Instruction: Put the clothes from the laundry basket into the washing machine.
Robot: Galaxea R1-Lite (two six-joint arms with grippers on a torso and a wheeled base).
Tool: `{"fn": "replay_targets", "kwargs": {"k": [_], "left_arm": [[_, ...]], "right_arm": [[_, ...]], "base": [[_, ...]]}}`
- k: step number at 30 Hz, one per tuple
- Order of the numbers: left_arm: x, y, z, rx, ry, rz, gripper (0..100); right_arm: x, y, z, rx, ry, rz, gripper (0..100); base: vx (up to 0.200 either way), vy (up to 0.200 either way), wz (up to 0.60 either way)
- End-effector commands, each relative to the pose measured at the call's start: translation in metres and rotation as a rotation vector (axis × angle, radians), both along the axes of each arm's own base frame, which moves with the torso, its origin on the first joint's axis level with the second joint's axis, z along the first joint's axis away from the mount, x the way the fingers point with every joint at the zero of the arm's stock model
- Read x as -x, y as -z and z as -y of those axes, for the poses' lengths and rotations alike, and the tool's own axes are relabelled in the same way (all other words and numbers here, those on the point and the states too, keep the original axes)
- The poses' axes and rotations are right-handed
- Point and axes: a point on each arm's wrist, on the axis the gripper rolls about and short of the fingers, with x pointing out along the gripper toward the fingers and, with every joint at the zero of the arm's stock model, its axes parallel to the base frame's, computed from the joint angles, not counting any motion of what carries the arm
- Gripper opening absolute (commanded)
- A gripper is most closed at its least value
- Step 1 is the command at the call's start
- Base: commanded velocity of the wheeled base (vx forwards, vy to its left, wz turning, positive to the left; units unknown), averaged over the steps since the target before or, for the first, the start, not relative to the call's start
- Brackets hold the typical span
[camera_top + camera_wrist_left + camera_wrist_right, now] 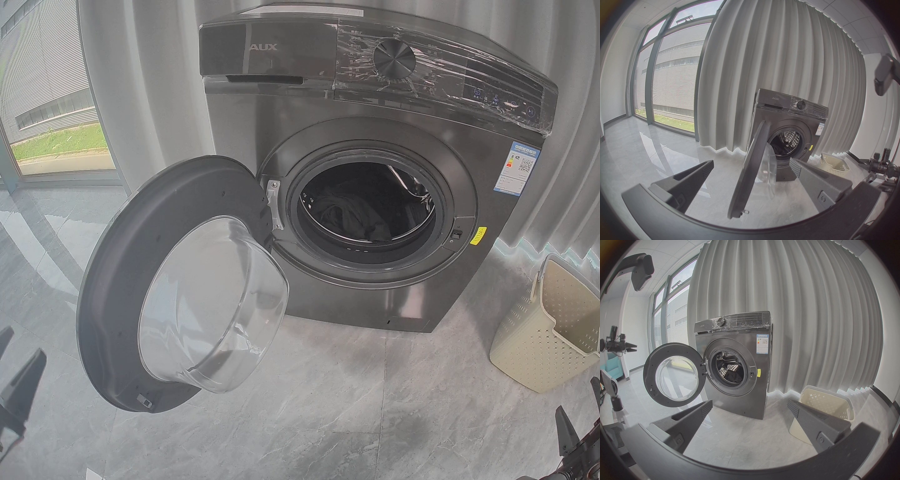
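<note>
Grey marbled floor tiles [350,406] run up to a white pleated curtain [144,81], with a window [50,94] off to the robot's left. Dark clothes [350,215] lie heaped low in the drum of the washing machine [250,125], a grey front-loader standing on the floor with its back to the curtain. Its round door [119,281] is hinged on the left of the opening and is swung wide open, so the bulged clear glass [212,306] faces out into the room. To the right of the machine, near its front corner but apart from it, the cream perforated laundry basket [550,325] stands upright on the tiles; its pale inner walls show in the right wrist view. The left gripper [750,161] hangs low at the robot's left, short of the open door, its dark fingers [684,181] spread wide apart. The right gripper [749,402] sits low at the robot's right, on the near side of the basket, its fingers [818,424] likewise held well apart.
</note>
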Motion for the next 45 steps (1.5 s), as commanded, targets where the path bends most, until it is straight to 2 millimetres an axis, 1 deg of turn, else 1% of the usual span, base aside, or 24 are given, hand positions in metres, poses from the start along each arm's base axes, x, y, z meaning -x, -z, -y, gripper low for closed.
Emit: {"fn": "replay_targets", "kwargs": {"k": [1,2,4,5,6,7,8,9,14,18,19,22,23,25,26,27,30,31,33,34,38,41,43,45], "left_arm": [[-0.074,-0.037,0.008,-0.030,-0.007,-0.105,100],[-0.088,-0.041,0.009,-0.032,-0.015,-0.106,100],[-0.095,-0.044,0.009,-0.033,-0.013,-0.107,100],[-0.105,-0.046,0.011,-0.036,-0.004,-0.116,100],[-0.105,-0.046,0.011,-0.036,-0.004,-0.116,100],[-0.115,-0.048,0.012,-0.035,0.030,-0.134,100],[-0.115,-0.048,0.012,-0.035,0.030,-0.134,100],[-0.124,-0.048,0.013,-0.034,0.075,-0.155,100],[-0.137,-0.049,0.012,-0.030,0.104,-0.175,100],[-0.146,-0.048,0.017,-0.031,0.154,-0.199,100],[-0.152,-0.045,0.019,-0.031,0.177,-0.219,100],[-0.160,-0.042,0.023,-0.033,0.211,-0.241,100],[-0.161,-0.041,0.028,-0.034,0.249,-0.249,100],[-0.159,-0.041,0.036,-0.026,0.324,-0.249,100],[-0.159,-0.041,0.037,-0.026,0.332,-0.249,100],[-0.155,-0.039,0.048,-0.022,0.407,-0.262,100],[-0.148,-0.037,0.066,0.004,0.514,-0.290,100],[-0.147,-0.037,0.069,0.009,0.533,-0.296,100],[-0.138,-0.037,0.085,0.049,0.623,-0.324,100],[-0.137,-0.038,0.088,0.060,0.641,-0.329,100],[-0.137,-0.039,0.090,0.063,0.631,-0.318,100],[-0.131,-0.041,0.085,0.073,0.610,-0.292,100],[-0.127,-0.037,0.079,0.072,0.590,-0.299,100],[-0.127,-0.028,0.075,0.065,0.571,-0.323,100]], "right_arm": [[0.000,0.005,0.000,0.000,-0.001,-0.004,100],[0.000,0.005,0.000,0.000,-0.001,-0.004,100],[0.000,0.005,0.000,0.000,-0.001,-0.002,100],[0.000,0.005,0.000,0.000,-0.001,-0.004,100],[0.000,0.005,0.000,0.000,-0.001,-0.004,100],[0.000,0.005,0.000,-0.002,-0.001,-0.003,100],[0.000,0.005,0.000,-0.002,-0.001,-0.003,100],[0.000,0.005,0.000,-0.002,-0.001,-0.003,100],[0.000,0.005,0.000,-0.002,-0.001,-0.003,100],[0.000,0.005,0.000,0.000,-0.001,-0.002,100],[0.000,0.005,0.000,0.000,-0.001,-0.002,100],[0.000,0.005,0.000,0.000,-0.001,-0.002,100],[0.000,0.005,0.000,0.000,-0.001,-0.002,100],[0.000,0.005,0.000,0.000,-0.001,-0.002,100],[0.000,0.005,0.000,0.000,-0.001,-0.002,100],[0.000,0.005,0.000,0.000,-0.001,-0.002,100],[0.000,0.005,0.000,0.000,-0.001,-0.002,100],[0.000,0.005,0.000,0.000,-0.001,-0.002,100],[0.000,0.005,0.000,0.000,-0.001,-0.002,100],[0.000,0.005,0.000,0.000,-0.001,-0.002,100],[0.000,0.005,0.000,-0.002,-0.001,-0.003,100],[0.000,0.005,0.000,0.000,-0.001,-0.002,100],[0.000,0.005,0.000,0.000,-0.001,-0.002,100],[0.000,0.005,0.000,0.000,-0.001,-0.002,100]], "base": [[0.000,0.000,0.00],[0.000,0.000,0.00],[0.000,0.000,0.00],[0.000,0.000,0.00],[0.000,0.000,0.00],[0.000,0.000,0.00],[0.000,0.000,0.00],[0.000,0.000,0.00],[0.000,0.000,0.00],[0.000,0.000,0.00],[0.000,0.000,0.00],[0.000,0.000,0.00],[0.000,0.000,0.00],[0.000,0.000,0.00],[0.000,0.000,0.00],[0.000,0.000,0.00],[0.000,0.000,0.00],[0.000,0.000,0.00],[0.000,0.000,0.00],[0.000,0.000,0.00],[0.000,0.000,0.00],[0.000,0.000,0.00],[0.000,0.000,0.00],[0.000,0.000,0.00]]}}
